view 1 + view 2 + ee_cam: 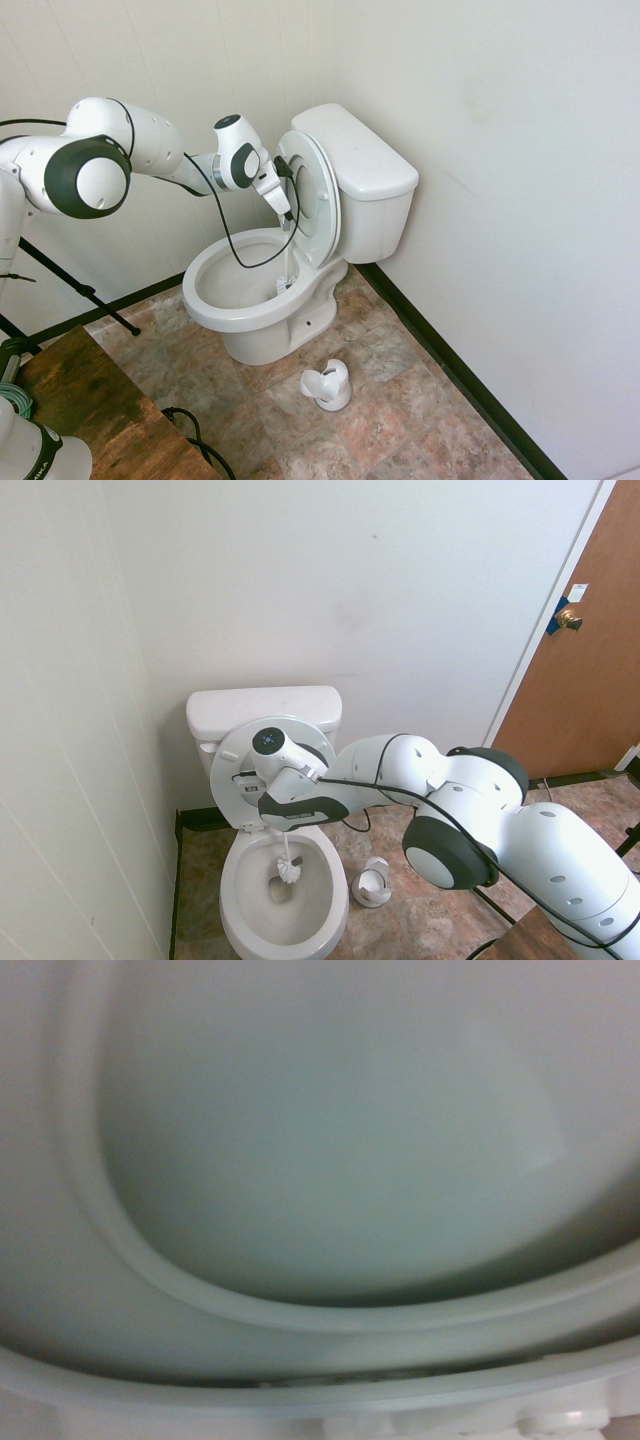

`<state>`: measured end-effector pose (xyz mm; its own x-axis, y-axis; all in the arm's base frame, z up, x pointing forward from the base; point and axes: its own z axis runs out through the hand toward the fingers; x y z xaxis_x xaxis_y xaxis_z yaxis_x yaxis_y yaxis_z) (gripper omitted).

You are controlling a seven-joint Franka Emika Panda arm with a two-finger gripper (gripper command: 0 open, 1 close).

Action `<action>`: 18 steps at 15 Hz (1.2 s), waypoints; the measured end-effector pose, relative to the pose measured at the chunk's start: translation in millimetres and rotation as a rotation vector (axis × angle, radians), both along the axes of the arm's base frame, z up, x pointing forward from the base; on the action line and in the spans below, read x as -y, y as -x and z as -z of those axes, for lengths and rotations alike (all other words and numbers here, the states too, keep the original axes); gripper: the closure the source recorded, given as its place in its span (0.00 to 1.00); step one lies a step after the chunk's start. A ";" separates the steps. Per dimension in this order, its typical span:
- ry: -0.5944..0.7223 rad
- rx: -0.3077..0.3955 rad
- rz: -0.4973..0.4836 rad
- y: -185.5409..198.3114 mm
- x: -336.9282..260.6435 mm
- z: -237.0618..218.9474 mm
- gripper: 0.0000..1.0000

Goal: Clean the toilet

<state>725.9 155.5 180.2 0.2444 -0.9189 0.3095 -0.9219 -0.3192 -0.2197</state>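
Bathroom corner: toilet (pixel 262 718) lid up; my end effector (pixel 287 829) grips brush (pixel 289 868) inside bowl; scrubbing underway, holder (pixel 373 883) awaits return.

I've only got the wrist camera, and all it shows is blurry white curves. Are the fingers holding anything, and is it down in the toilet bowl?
Observer: Yes. The fingers are shut on a white toilet brush, and its head is down inside the toilet bowl.
Operator: Is the lid out of the way?
Observer: It is. The lid stands raised against the tank, and the brush holder sits on the floor beside the toilet's base, apart from it.
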 end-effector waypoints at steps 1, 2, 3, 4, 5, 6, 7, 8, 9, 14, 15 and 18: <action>-0.003 -0.008 0.003 7.0 2.8 -1.4 1.00; -0.003 -0.020 0.004 15.3 4.3 -2.5 1.00; -0.002 -0.034 0.004 23.7 5.2 -3.6 1.00; 0.000 -0.046 0.002 31.5 5.8 -5.0 1.00; 0.005 -0.059 -0.002 39.1 6.5 -6.0 1.00; 0.010 -0.072 -0.010 46.4 6.2 -5.9 1.00; 0.013 -0.086 -0.025 53.5 3.1 -4.9 1.00; 0.015 -0.099 -0.048 60.6 -3.3 -4.7 1.00; 0.017 -0.116 -0.080 68.1 -13.7 -4.1 1.00; 0.034 -0.200 -0.222 102.5 -64.8 2.9 1.00; 0.037 -0.209 -0.242 106.4 -72.8 2.9 1.00; 0.031 -0.226 -0.311 116.5 -97.8 1.4 1.00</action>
